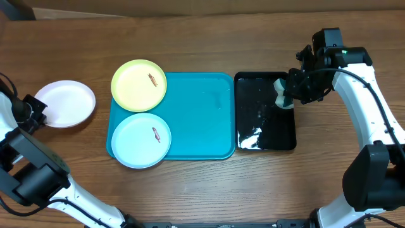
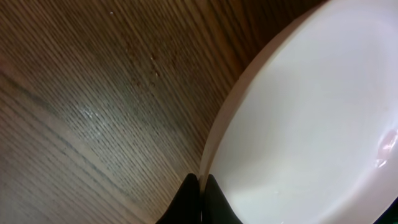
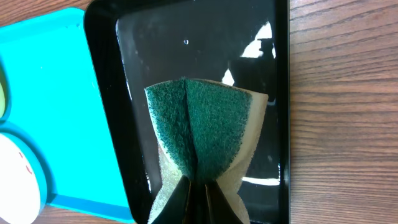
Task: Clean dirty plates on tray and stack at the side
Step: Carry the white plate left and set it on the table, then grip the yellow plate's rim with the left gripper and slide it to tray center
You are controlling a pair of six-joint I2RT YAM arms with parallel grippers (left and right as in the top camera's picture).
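Right claw (image 3: 198,184), clenched on the sponge (image 3: 205,124), has the yellow plate (image 1: 136,87) and blue plate (image 1: 138,142) to its left; left claw (image 2: 200,186) pinches the white plate (image 2: 311,124).

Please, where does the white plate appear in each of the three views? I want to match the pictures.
Overhead: the white plate is held above the wooden table at the far left, outside the turquoise tray.
Left wrist: the white plate fills the right side, with its rim between the fingers of the left gripper.
Right wrist: it is not in this view.
Shared landmark: the wooden table, seen in all three views.
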